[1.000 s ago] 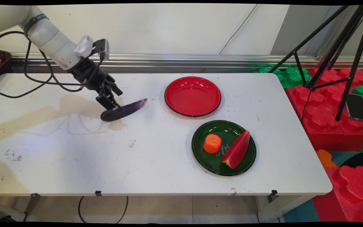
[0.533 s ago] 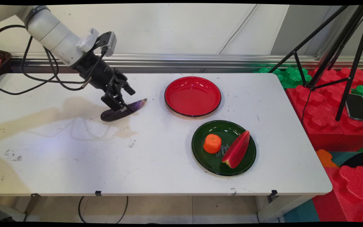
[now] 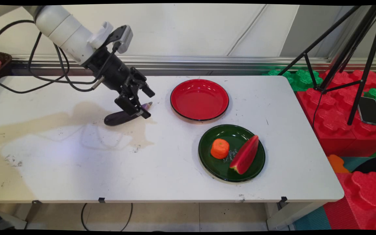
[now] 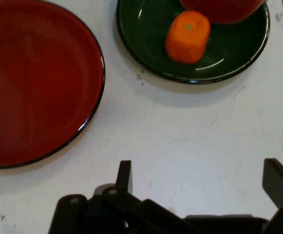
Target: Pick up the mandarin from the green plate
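My pincer (image 3: pixel 139 103) is wide apart over the eggplant (image 3: pixel 120 117) at middle left (nothing held); I'd go slow near it.

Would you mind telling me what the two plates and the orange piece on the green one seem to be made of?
Red plate: probably glossy plastic or lacquerware, judging by its sharp highlights and thin dark rim. Green plate: apparently the same, with bright reflections and a dark edge. Orange piece: likely matte plastic or foam toy food, since its surface is dull, even in colour and shows no glints.
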Robot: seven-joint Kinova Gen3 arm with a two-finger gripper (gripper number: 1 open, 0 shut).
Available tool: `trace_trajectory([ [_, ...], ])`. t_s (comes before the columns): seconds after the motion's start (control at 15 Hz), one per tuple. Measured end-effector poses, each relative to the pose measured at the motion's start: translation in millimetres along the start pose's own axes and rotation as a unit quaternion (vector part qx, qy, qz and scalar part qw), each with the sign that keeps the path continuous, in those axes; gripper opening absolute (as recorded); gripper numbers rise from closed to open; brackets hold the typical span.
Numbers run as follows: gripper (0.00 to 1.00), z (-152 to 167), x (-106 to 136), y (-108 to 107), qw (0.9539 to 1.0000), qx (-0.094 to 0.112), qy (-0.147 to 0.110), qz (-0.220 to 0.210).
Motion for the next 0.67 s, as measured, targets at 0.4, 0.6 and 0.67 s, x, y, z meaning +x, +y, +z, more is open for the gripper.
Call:
trace_trajectory([
  [0.4,1.0,-12,12,4,0.9999,-0.007,0.003,0.015],
  [0.6,1.0,-11,19,5,0.9996,-0.011,0.004,0.024],
  [0.67,1.0,-8,22,5,0.9996,-0.012,0.004,0.027],
])
